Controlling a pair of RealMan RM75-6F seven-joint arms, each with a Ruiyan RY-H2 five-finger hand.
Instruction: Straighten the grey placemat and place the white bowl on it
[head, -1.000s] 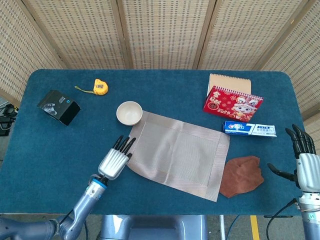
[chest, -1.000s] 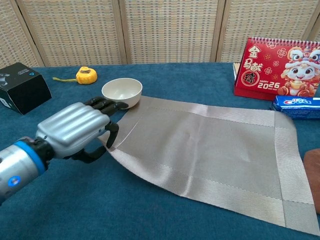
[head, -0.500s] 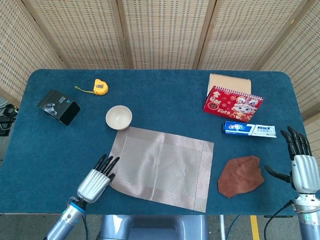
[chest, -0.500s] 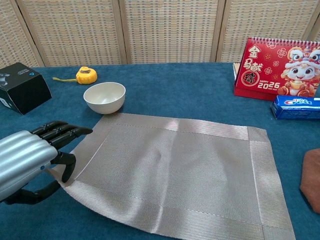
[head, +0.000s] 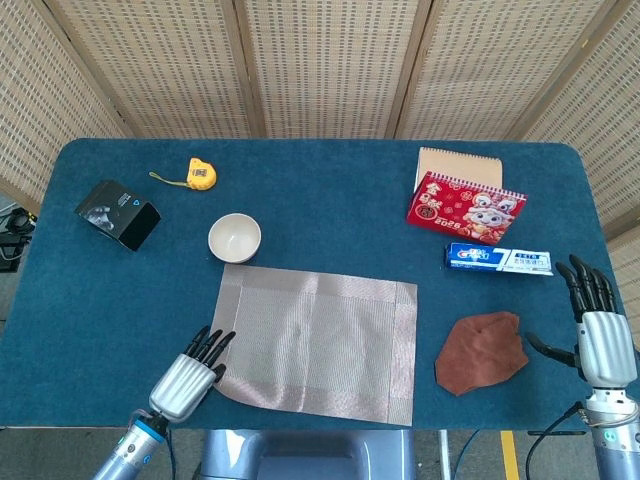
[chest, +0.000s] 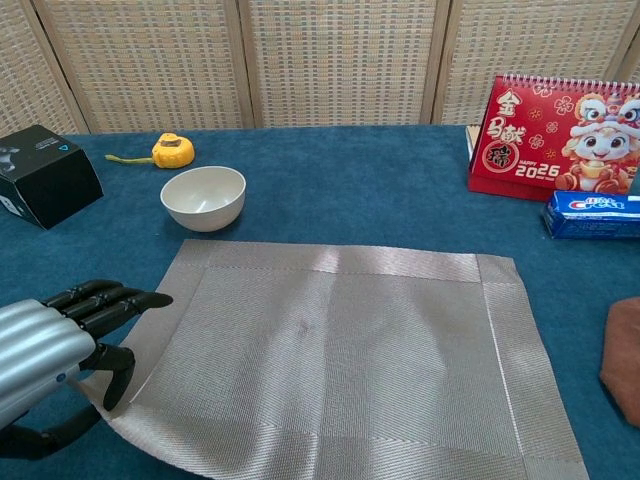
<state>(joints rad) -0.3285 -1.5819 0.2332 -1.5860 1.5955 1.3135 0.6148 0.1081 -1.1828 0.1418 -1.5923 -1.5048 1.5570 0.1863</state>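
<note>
Placemat (head: 318, 342) swinging square since earlier frame, bowl (head: 235, 238) nudged off it. My left hand (head: 188, 376) pinching near-left corner, thumb under, fingers on top. Bowl lying beyond fingertips. Flattening lifted corner before releasing. Right hand (head: 598, 337) idling, fingers spread, holding nothing.

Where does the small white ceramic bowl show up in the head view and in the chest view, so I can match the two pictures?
Head view: the small white ceramic bowl sits left of centre, just beyond the far-left corner of the woven grey placemat.
Chest view: the bowl is upper left, beyond the placemat's far-left corner.
Shared landmark: the yellow tape measure lies beyond the bowl, slightly left, in both views.
</note>
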